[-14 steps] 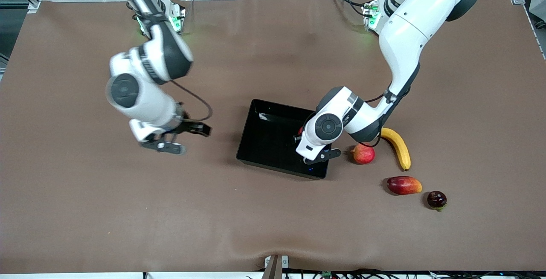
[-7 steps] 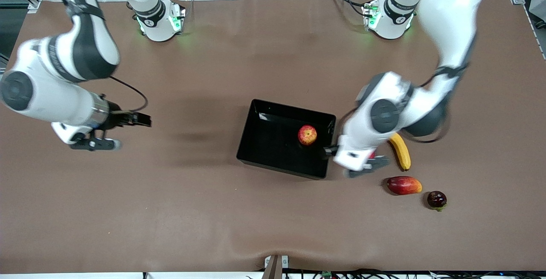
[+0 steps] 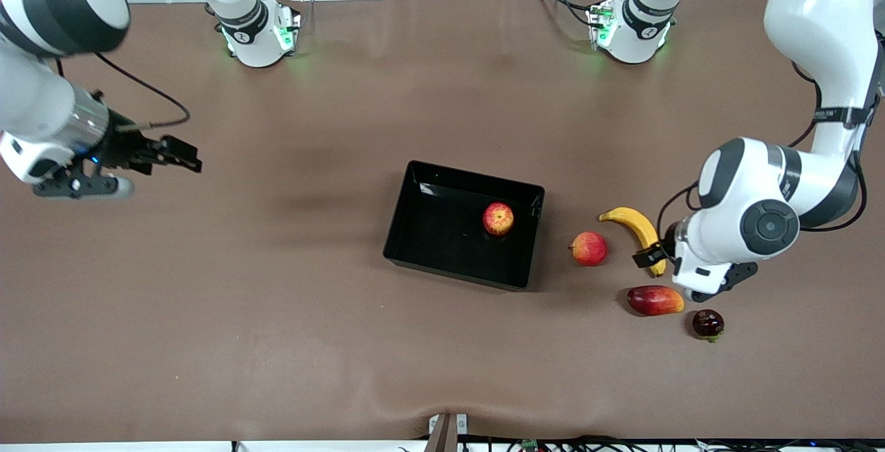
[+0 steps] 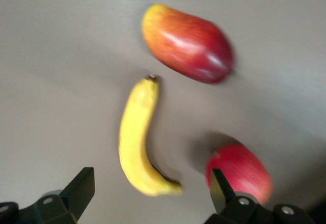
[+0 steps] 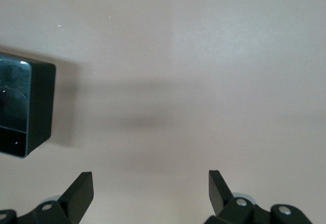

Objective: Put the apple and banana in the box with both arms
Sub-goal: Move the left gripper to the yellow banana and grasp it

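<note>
2 grippers are up in the air, both with fingers spread wide and holding nothing. The left gripper [image 3: 681, 265] hangs over the table beside the banana's [image 3: 639, 232] nearer tip – its wrist view looks down on the banana [image 4: 140, 142], the mango-like fruit [image 4: 188, 44] and the pinkish-red fruit [image 4: 239, 172]. The right gripper [image 3: 110, 172] hovers over bare table at the right arm's end, well apart from the box [image 3: 415, 193]. The apple [image 3: 498, 218] sits inside the box, near the wall toward the left arm's end. The banana lies on the table outside the box, with the pinkish-red fruit [image 3: 588, 248] between them. A small dark fruit [image 3: 708, 323] lies just beside the mango-like fruit [image 3: 654, 300].
</note>
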### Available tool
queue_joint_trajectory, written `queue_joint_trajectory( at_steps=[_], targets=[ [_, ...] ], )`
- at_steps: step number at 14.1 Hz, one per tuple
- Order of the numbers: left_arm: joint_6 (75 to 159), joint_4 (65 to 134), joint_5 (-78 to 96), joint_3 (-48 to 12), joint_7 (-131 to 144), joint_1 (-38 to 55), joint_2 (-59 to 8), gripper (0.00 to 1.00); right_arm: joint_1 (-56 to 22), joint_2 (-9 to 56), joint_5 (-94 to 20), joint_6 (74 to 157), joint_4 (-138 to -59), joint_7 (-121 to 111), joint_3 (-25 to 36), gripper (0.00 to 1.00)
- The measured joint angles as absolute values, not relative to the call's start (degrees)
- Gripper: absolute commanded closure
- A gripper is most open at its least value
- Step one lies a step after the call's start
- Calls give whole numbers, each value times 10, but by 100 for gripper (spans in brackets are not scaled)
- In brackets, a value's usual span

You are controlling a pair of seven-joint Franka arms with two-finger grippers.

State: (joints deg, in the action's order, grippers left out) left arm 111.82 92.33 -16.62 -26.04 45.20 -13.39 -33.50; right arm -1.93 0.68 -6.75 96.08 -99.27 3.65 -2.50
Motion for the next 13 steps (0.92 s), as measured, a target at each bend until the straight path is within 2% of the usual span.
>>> queue_joint_trajectory(
  at_steps=[4,7,8,10,13],
  targets=[
    [1218,1008,-170,-260,454,-163,-362,0,-18,-6,-37,895,-936,29,-14,0],
    [1231,1047,-194,-260,457,-170,-364,29,-17,-7,-15,851,-892,14,-14,0],
    [1237,1057,-201,-260,459,-174,-364,44,-15,-7,-13,841,-883,4,-13,0],
    [1247,1069,-205,-260,460,-183,-364,100,-7,-6,-13,832,-877,-11,-12,0],
    [1250,1069,-205,-265,460,-186,-356,100,-2,-6,-13,828,-876,-16,-10,0]
  ],
)
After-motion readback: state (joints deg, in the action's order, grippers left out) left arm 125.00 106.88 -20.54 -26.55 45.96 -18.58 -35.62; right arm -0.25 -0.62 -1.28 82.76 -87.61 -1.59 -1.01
